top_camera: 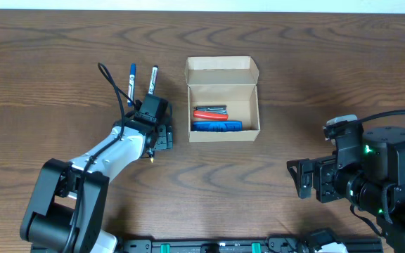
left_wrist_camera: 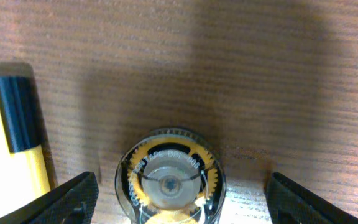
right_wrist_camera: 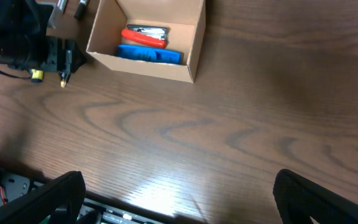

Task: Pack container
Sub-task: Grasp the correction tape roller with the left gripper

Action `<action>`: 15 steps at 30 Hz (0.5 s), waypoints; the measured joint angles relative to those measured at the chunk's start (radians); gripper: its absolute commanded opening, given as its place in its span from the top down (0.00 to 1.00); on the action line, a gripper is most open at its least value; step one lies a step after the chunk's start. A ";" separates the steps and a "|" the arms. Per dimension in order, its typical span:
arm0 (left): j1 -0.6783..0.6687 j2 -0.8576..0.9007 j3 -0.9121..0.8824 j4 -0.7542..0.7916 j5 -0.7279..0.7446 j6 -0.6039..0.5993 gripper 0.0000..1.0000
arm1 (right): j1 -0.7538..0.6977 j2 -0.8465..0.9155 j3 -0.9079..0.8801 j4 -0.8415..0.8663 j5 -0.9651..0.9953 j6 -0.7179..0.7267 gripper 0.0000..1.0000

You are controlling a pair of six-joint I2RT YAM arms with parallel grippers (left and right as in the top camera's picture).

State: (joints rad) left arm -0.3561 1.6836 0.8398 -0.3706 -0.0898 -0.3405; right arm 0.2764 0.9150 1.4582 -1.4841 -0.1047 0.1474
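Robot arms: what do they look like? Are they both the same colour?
No. The left arm has a white middle part with black joints, and a thin black cable loops up beside it. The right arm is chunky and black, with a small green light. The left hand and the right hand each have two black, pointed fingers.
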 measured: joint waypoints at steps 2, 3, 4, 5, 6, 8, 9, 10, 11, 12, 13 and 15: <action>0.000 0.004 0.000 0.008 0.000 -0.001 0.16 | 0.000 0.000 0.000 0.000 0.000 0.000 0.01; 0.000 0.006 0.001 0.011 0.002 -0.002 0.18 | 0.000 0.000 0.000 0.000 0.000 0.000 0.01; 0.000 0.008 0.003 0.012 0.004 -0.001 0.22 | 0.000 0.000 0.000 0.000 0.000 0.000 0.01; 0.000 0.013 0.006 0.013 0.008 -0.005 0.25 | 0.000 0.000 0.000 0.000 0.000 0.000 0.01; 0.000 0.016 0.009 0.015 0.012 -0.003 0.28 | 0.000 0.000 0.000 0.000 0.000 0.000 0.01; 0.000 0.021 0.013 0.019 0.019 -0.004 0.32 | 0.000 0.000 0.000 0.000 0.000 0.000 0.01; 0.000 0.023 0.014 0.020 0.023 -0.005 0.34 | 0.000 0.000 0.000 0.000 0.000 0.000 0.01; 0.000 0.023 0.014 0.021 0.025 -0.005 0.36 | 0.000 0.000 0.000 0.000 0.000 0.000 0.01; 0.000 0.024 0.014 0.021 0.029 -0.004 0.37 | 0.000 0.000 0.000 0.000 0.000 0.000 0.01; 0.000 0.024 0.014 0.022 0.030 -0.004 0.39 | 0.000 0.000 0.000 0.000 0.000 0.000 0.01; 0.000 0.024 0.014 0.022 0.031 -0.004 0.39 | 0.000 0.000 0.000 0.000 0.000 0.000 0.01; 0.000 0.024 0.014 0.019 0.031 -0.004 0.42 | 0.000 0.000 0.000 0.000 0.000 0.000 0.01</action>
State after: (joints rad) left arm -0.3565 1.7077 0.8543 -0.3511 -0.0586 -0.3443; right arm 0.2764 0.9154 1.4586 -1.4841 -0.1047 0.1471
